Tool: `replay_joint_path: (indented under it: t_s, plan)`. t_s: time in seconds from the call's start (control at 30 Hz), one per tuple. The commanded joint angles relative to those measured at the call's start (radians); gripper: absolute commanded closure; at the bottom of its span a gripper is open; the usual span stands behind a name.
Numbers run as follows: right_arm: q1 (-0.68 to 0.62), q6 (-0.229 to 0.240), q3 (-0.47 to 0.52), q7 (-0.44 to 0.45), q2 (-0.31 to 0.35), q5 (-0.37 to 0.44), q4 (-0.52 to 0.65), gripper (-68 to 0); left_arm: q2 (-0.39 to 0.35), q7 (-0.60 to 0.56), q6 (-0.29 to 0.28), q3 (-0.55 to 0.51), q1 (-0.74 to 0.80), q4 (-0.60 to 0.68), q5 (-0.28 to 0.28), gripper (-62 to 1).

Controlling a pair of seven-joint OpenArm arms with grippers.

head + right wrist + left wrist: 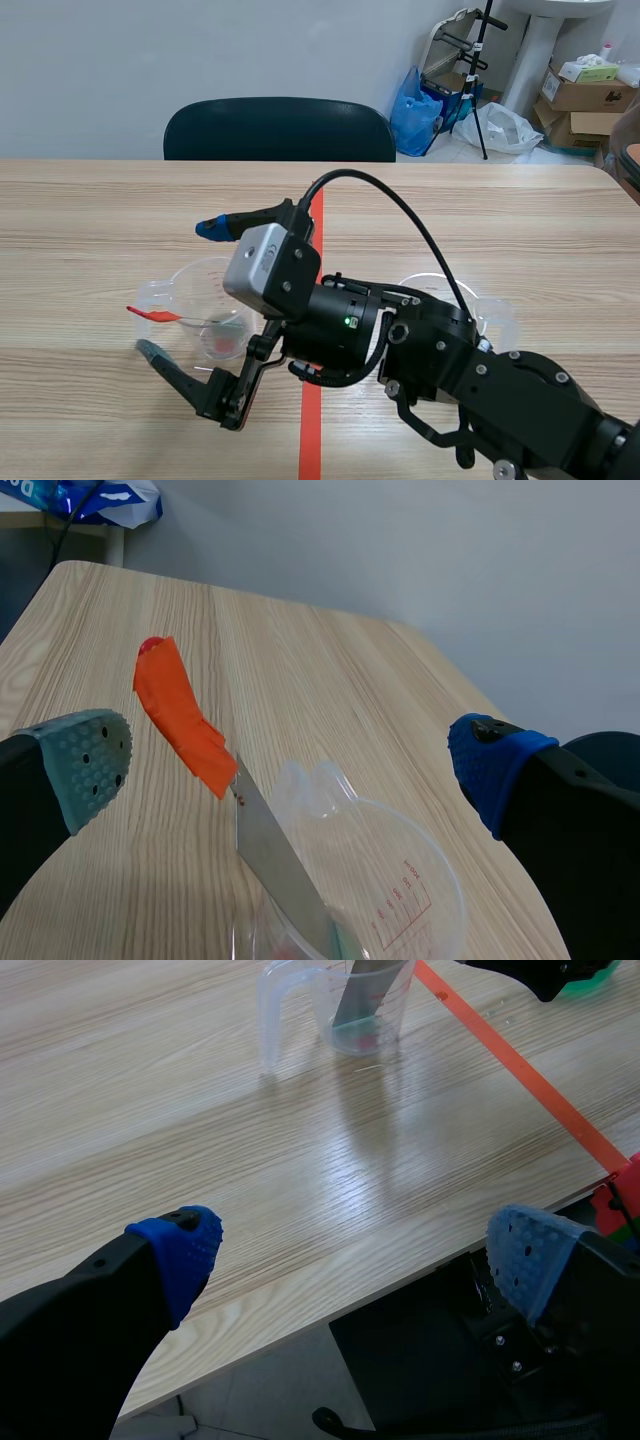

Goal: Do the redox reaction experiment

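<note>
A clear measuring cup (205,285) stands left of the red tape line, with a little reddish and green matter at its bottom. A metal strip (280,865) with an orange-red tape handle (180,715) leans inside it, the handle (152,314) sticking out over the rim. My right gripper (183,290) comes across from the right and stands open around the cup, blue pad on the far side, grey-green pad on the near side. In its own view the right gripper (290,765) straddles the strip without touching it. My left gripper (355,1255) is open over the table's near edge, well short of the cup (340,1005).
A second clear cup (495,315) stands right of the tape line (312,440), partly hidden behind the right arm. A dark chair (278,130) is at the table's far side. Boxes and a blue bag (412,105) lie on the floor beyond.
</note>
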Motion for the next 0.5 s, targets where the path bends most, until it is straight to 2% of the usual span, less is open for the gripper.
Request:
replay_joint_path:
  t_s: [0.0,0.43,0.47]
  plan:
    - [0.014,-0.003,-0.001,0.013,-0.011,0.014,0.016,-67.9,0.003,-0.021,-0.001,-0.001,0.001,0.019,-0.011,-56.6]
    - [0.018,-0.019,-0.001,-0.015,-0.020,0.014,0.016,-67.9,0.002,-0.021,-0.001,-0.001,0.001,0.019,-0.011,-56.6]
    - [0.018,-0.019,-0.001,-0.015,-0.020,0.014,0.016,-66.0,0.002,-0.021,-0.001,-0.001,0.001,0.019,-0.011,-56.6]
